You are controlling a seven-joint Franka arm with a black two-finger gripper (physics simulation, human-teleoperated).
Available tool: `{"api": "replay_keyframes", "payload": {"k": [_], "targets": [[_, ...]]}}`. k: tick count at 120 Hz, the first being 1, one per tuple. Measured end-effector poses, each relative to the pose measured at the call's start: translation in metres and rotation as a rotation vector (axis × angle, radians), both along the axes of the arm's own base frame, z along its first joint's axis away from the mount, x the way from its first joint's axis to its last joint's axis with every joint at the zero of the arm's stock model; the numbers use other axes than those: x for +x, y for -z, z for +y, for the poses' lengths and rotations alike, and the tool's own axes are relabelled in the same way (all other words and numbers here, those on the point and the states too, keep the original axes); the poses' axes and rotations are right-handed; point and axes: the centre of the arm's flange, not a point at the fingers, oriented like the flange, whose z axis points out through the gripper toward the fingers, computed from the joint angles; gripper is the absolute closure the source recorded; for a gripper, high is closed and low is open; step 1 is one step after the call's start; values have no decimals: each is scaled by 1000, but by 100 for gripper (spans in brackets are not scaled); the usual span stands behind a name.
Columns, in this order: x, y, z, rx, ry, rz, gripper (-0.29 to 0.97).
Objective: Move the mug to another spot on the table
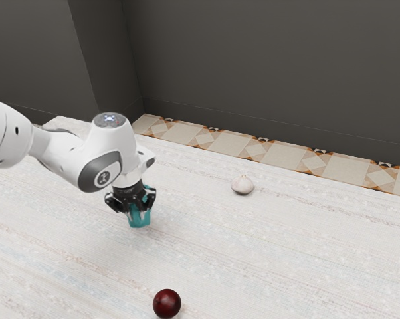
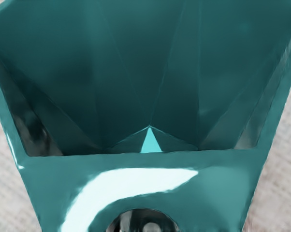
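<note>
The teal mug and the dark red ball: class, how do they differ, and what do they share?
The mug is teal; the ball is dark red. The mug is faceted and hollow; the ball is round. The mug is at the end effector; the ball lies apart, alone. Both look glossy.

The white arm (image 1: 60,149) was extended from the exterior view's left toward its right, with the wrist bent so that the hand was pointed straight down. The black gripper (image 1: 138,211) was closed around the teal mug (image 1: 139,221).
</note>
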Motion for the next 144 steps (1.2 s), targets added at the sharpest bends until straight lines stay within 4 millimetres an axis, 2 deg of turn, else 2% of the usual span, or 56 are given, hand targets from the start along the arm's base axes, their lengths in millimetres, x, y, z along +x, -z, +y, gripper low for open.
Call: {"api": "replay_keyframes", "payload": {"k": [15, 29, 48, 74, 82, 115, 133, 144], "targets": [[-6, 2, -6, -14, 11, 6, 34], [-13, -14, -10, -22, 27, -18, 20], [-18, -26, -12, -26, 42, -38, 9], [-19, -63, -9, -30, 49, -106, 3], [-19, -85, -8, -32, 51, -145, 2], [16, -219, -1, 32, 57, -224, 1], [43, -272, 3, 67, 37, -176, 0], [55, -281, 6, 80, 24, -115, 0]]}}
